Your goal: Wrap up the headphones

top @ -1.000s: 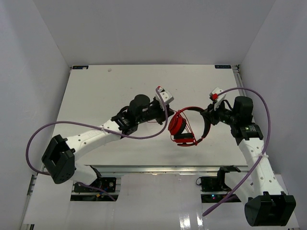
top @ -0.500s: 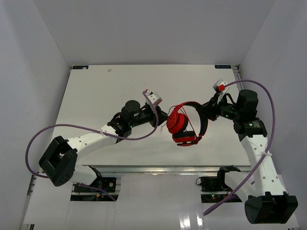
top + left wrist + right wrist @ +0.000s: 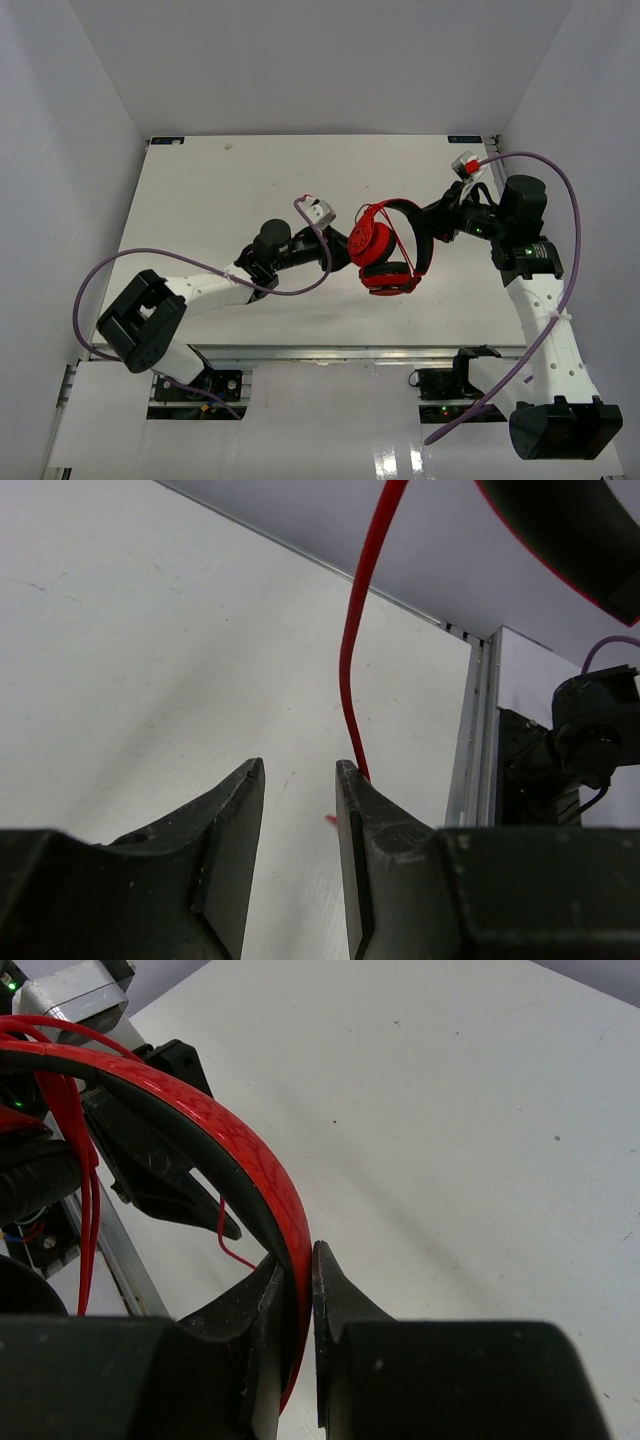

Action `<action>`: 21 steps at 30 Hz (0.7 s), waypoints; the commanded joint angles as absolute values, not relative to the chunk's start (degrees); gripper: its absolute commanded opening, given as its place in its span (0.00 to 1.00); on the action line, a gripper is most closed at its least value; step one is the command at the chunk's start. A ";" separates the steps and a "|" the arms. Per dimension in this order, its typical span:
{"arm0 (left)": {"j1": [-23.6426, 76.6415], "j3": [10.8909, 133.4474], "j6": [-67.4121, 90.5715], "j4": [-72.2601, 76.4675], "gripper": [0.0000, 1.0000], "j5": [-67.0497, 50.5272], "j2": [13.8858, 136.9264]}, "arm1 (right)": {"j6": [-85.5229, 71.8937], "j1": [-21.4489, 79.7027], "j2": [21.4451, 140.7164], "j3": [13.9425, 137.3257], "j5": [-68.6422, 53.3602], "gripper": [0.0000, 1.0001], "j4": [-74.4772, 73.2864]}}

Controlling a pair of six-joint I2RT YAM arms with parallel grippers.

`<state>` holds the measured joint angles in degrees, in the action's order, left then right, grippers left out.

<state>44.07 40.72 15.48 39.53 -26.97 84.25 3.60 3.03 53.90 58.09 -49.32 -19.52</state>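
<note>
Clamping the headband point(image 3: 235, 1150) between closed jaws, the right gripper point(image 3: 298, 1260) holds the headphones point(image 3: 385, 250) over the middle of the table point(image 3: 220, 190). The left gripper point(image 3: 298, 780) has its jaws parted with nothing between them, and the thin red cable point(image 3: 352, 650) rises just past one fingertip. Several strands stretch across the open space inside the band, so wrapping looks partly done, with a loose length left to wind.
</note>
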 commanded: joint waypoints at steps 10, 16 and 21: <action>43.86 36.38 22.76 54.89 0.47 -36.78 88.11 | -2.64 2.15 55.28 62.89 -51.20 0.08 -16.65; 43.86 36.17 22.21 53.23 0.47 -36.01 88.88 | -2.75 2.09 55.26 62.97 -51.24 0.08 -16.70; 43.86 36.03 20.41 50.30 0.50 -33.40 88.28 | -2.81 2.05 55.02 62.97 -51.33 0.08 -16.72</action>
